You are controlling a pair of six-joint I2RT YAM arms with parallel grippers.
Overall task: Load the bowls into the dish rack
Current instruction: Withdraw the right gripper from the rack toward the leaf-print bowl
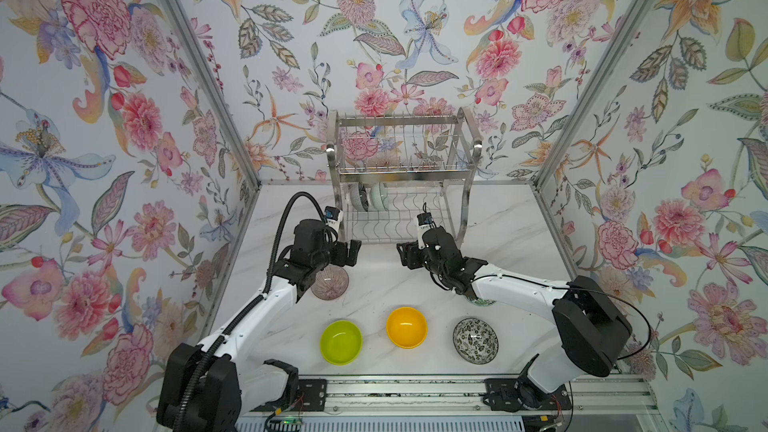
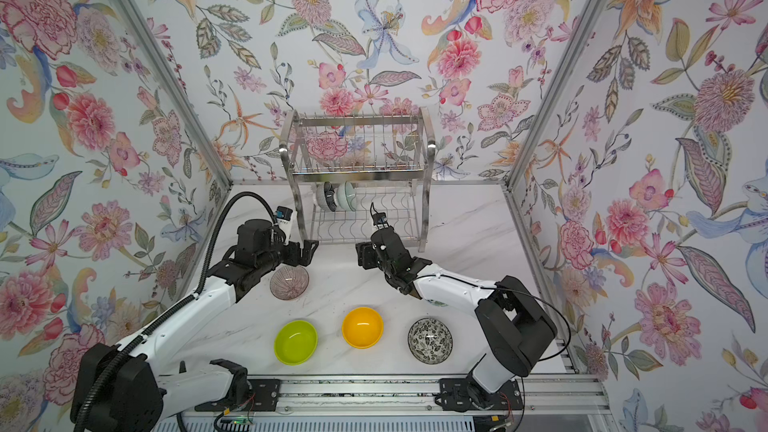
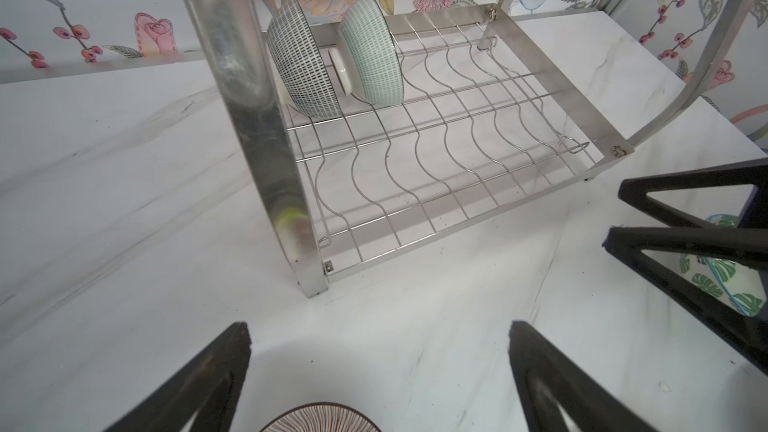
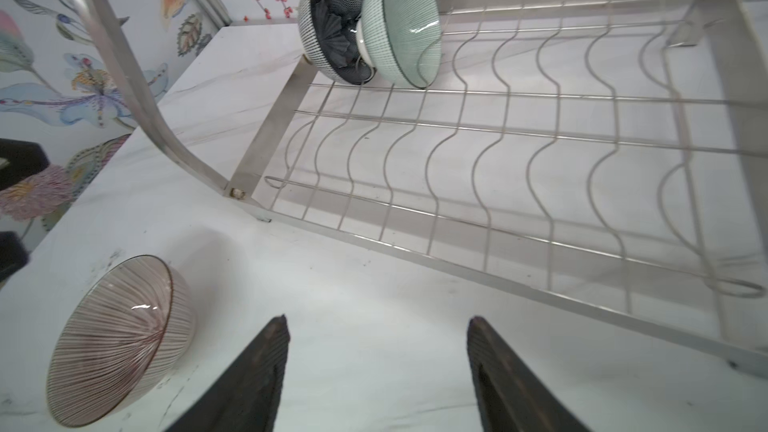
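1. Your left gripper (image 1: pixel 352 250) hangs over the counter (image 1: pixel 374 297), just in front of the left post of the dish rack (image 1: pixel 403 178). Its jaws are spread fully wide, with nothing between them and nothing touched.
2. The pinkish-brown ribbed bowl (image 1: pixel 330 282) sits upright on the counter under your left wrist. It lies behind the jaws, not between them.
3. Your right gripper (image 1: pixel 405 255) faces the left one across the middle, near the front edge of the rack's lower tier. Its jaws are partly open, narrower than the left pair, and empty over bare counter.
4. The green-leaf print bowl (image 3: pixel 723 280) is on the counter beneath your right arm. It is mostly hidden in both top views.
5. In the rack's lower tier, at the back left, the dark navy bowl (image 4: pixel 332 31) and the pale mint bowl (image 4: pixel 405 27) stand on edge side by side. The mint bowl's foot points into the navy bowl's open face, and they look to be touching.
6. The lime green bowl (image 1: pixel 340 342), orange-yellow bowl (image 1: pixel 406 327) and black-and-white floral bowl (image 1: pixel 475 340) sit upright in a row along the counter's front. They are apart from each other and well apart from both grippers.
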